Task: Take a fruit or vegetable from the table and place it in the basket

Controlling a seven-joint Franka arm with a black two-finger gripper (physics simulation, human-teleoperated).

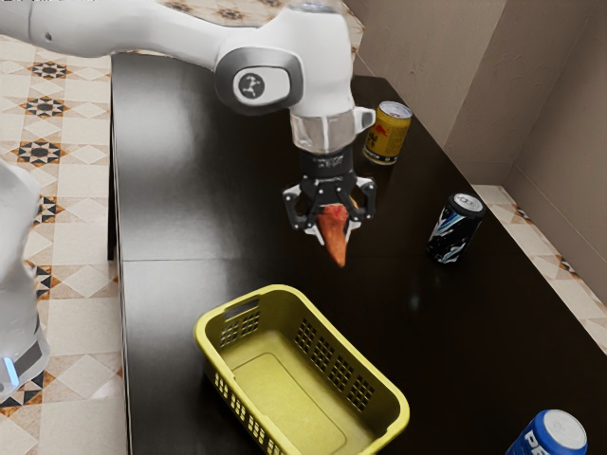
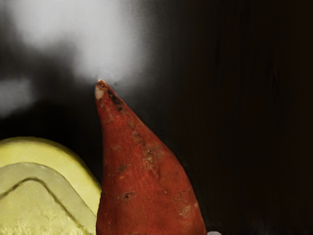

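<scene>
Nearest the wrist camera, a red-orange sweet potato [image 2: 146,181] tapered to a dark-flecked tip, and the exterior view showed it hanging point-down from the gripper [image 1: 330,227]. The pincer had hold of it: two black fingers pressed it from opposite sides, parted by just the thickness of the root.

With that gripper as the centre of a clock laid over the exterior view, patterned tiles [image 1: 81,237] lay far out at 9 o'clock, with the robot's white base [image 1: 17,275] in front of them. The white arm [image 1: 156,38] came in from 10 o'clock and bent down through 12. Next came the dark, glossy table [image 1: 171,171], pale reflections on its surface.

At 6 o'clock a yellow-green basket [image 1: 275,389] stood upright on it, its long sides running from 11 to 5 and its walls pierced with small holes. The sweet potato was outside the basket, higher than its rim and off towards 12 o'clock from it.

Further right, a yellow can [image 1: 387,135] with a red mark stood at 1 o'clock and a black can [image 1: 455,229] with pale streaks at 3. Well apart from both, a blue can [image 1: 548,436] with a silvery top stood between 4 and 5.
</scene>
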